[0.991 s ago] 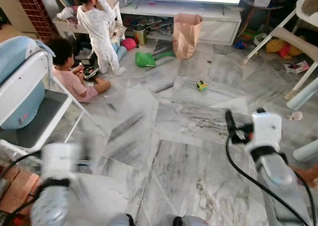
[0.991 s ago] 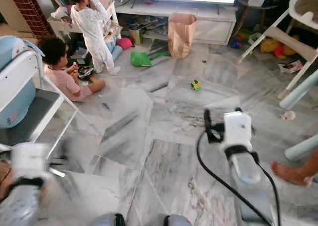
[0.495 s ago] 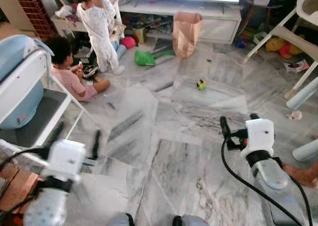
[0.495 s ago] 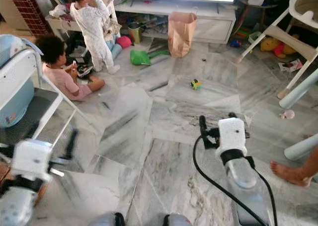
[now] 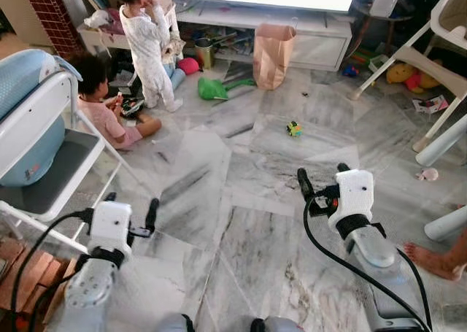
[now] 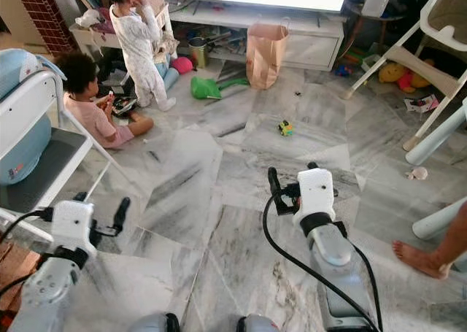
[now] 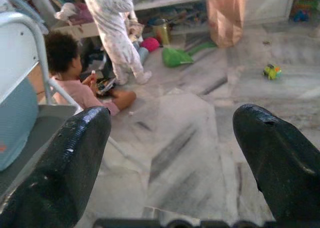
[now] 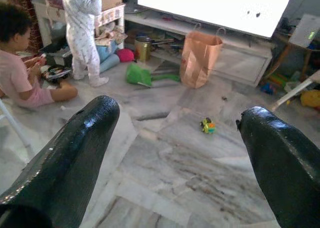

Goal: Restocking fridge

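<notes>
The robot is facing a marble floor (image 5: 241, 201) in a living room, with both arms raised in front of it over bare tiles. The left gripper (image 5: 130, 208) is hanging low near a white chair (image 5: 44, 157) that is carrying a blue seat (image 5: 22, 106); its fingers (image 7: 75, 153) are standing wide apart and holding nothing. The right gripper (image 5: 321, 177) is hovering over the middle of the floor, its fingers (image 8: 80, 138) likewise spread apart and gripping nothing. A brown paper bag (image 5: 273, 52) is standing upright against a low white TV bench (image 5: 321, 33), well apart from both grippers; what is inside it cannot be told. A small toy car (image 5: 295, 128) is lying on the floor between the bag and the right gripper. A green toy (image 5: 215, 88) is lying near the bag. One child (image 5: 149, 40) is standing by a cluttered shelf, and another child (image 5: 102, 106) is sitting on the floor beside the first. The eye views are showing a person's bare foot (image 5: 430, 257) at the right edge near the right arm, and a white highchair (image 5: 430, 55) beyond it, while the right wrist view is giving a closer look at the bright screen (image 8: 215, 7) over the bench. The left wrist view is showing the chair's rail and both children more closely
</notes>
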{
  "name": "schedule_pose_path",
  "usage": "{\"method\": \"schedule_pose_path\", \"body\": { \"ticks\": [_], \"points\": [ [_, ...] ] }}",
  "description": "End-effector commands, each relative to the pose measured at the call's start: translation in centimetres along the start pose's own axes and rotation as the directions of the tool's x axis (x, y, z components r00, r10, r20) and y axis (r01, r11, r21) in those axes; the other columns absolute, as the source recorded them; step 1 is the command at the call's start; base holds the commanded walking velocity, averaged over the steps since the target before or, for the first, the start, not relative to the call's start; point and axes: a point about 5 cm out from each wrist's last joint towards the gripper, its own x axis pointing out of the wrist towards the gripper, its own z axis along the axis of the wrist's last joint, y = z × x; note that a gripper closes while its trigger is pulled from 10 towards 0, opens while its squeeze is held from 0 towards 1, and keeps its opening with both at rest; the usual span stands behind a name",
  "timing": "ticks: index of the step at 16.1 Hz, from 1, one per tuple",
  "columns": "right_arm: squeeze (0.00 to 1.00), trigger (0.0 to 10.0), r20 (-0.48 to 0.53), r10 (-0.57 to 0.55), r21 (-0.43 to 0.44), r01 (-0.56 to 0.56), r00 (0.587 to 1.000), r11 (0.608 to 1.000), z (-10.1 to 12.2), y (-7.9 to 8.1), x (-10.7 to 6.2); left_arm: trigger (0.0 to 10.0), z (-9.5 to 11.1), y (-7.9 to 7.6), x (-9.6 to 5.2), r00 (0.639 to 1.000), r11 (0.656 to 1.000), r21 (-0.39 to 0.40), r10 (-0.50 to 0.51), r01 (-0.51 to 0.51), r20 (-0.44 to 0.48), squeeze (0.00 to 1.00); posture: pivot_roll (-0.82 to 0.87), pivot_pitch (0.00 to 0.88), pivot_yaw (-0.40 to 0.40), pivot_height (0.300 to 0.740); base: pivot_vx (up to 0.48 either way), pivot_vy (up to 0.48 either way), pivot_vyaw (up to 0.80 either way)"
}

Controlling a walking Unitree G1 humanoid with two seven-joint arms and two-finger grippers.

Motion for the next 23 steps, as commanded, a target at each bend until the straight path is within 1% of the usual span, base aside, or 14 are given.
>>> {"method": "schedule_pose_path", "body": {
  "ticks": [1,2,3,4,8,9,10,11,15,16,17,19,20,23],
  "points": [
    [1.0,10.0,0.02,-0.018,0.022,0.018,1.0,1.0,0.4,-0.3,-0.4,10.0,0.6,-0.2,-0.6,1.0,0.999,-0.031,0.01,-0.01,0.018,1.0,0.0,0.064,0.013,0.74,0.0,0.0,0.0],
    [1.0,10.0,0.025,-0.03,0.025,0.029,0.999,0.999,0.5,-0.5,-0.6,10.0,0.6,-0.3,-1.1,1.0,0.999,-0.037,0.006,-0.006,0.017,1.0,0.0,0.061,0.014,0.74,0.0,0.0,0.0],
    [1.0,10.0,0.025,-0.042,0.013,0.042,0.999,0.999,0.5,-0.8,-0.9,10.0,0.4,-0.7,-1.5,1.0,0.999,-0.031,-0.013,0.013,0.012,0.64,0.01,0.062,0.018,0.74,0.0,0.0,0.0],
    [1.0,10.0,0.023,-0.046,0.012,0.046,0.999,0.999,0.5,-0.9,-0.9,10.0,0.3,-0.7,-1.5,1.0,1.0,-0.018,-0.013,0.013,0.01,0.0,0.01,0.067,0.02,0.74,0.0,0.0,0.0],
    [1.0,10.0,0.021,-0.101,-0.006,0.101,0.995,0.995,0.5,-2.3,-1.5,10.0,0.2,-0.8,-2.5,0.999,0.999,-0.026,0.036,-0.036,-0.003,0.0,0.01,0.079,0.025,0.74,0.0,0.0,0.0],
    [0.9,10.0,0.018,-0.096,-0.008,0.096,0.995,0.995,0.5,-2.3,-1.6,10.0,0.1,-0.9,-2.6,0.999,0.999,-0.023,0.036,-0.036,-0.011,0.0,0.01,0.084,0.024,0.74,0.0,0.0,0.0],
    [0.14,10.0,0.011,-0.082,-0.002,0.082,0.997,0.997,0.3,-1.9,-1.5,10.0,0.0,-1.0,-2.5,1.0,0.999,-0.019,0.026,-0.027,-0.014,0.0,0.0,0.086,0.026,0.74,0.0,0.0,0.0],
    [0.0,10.0,0.014,-0.07,0.005,0.07,0.997,0.998,0.4,-1.4,-1.2,10.0,0.1,-0.9,-1.8,0.999,0.999,-0.019,0.03,-0.03,-0.012,0.0,0.0,0.089,0.027,0.74,0.0,0.0,0.0],
    [0.0,10.0,-0.012,-0.072,0.03,0.073,0.997,0.997,-0.6,-0.6,-0.4,10.0,-0.3,-0.2,0.0,0.997,0.997,-0.044,0.068,-0.069,-0.023,0.0,-0.02,0.092,0.028,0.74,0.0,0.0,0.0],
    [0.0,10.0,-0.048,-0.067,0.036,0.068,0.997,0.997,-1.8,-0.5,-0.4,10.0,-0.8,-0.6,1.0,0.997,0.996,-0.058,0.06,-0.062,-0.044,0.0,-0.01,0.082,0.03,0.74,0.0,0.0,0.0],
    [0.0,10.0,-0.062,-0.068,0.033,0.07,0.996,0.997,-2.2,-0.5,-0.3,10.0,-0.4,-0.9,1.3,0.999,0.999,-0.04,0.036,-0.037,-0.024,0.0,-0.01,0.074,0.03,0.74,0.0,0.0,0.0],
    [0.0,10.0,-0.013,-0.09,0.025,0.09,0.996,0.996,-1.0,-0.9,0.4,10.0,0.0,-0.6,1.1,0.999,0.998,-0.039,0.047,-0.047,-0.014,0.0,-0.01,0.064,0.04,0.74,0.0,0.0,0.0],
    [0.0,10.0,0.015,-0.1,0.017,0.1,0.995,0.995,-0.2,-1.1,0.9,10.0,0.2,-0.7,0.4,0.999,0.999,-0.032,0.042,-0.043,-0.017,0.0,0.0,0.076,0.047,0.74,0.0,0.0,0.0],
    [0.0,10.0,0.015,-0.107,0.024,0.107,0.994,0.994,-0.4,-1.3,0.4,10.0,0.1,-0.9,-0.4,0.999,0.999,-0.015,0.044,-0.044,-0.008,0.0,0.01,0.073,0.042,0.74,0.0,0.0,0.0]
  ]
}}
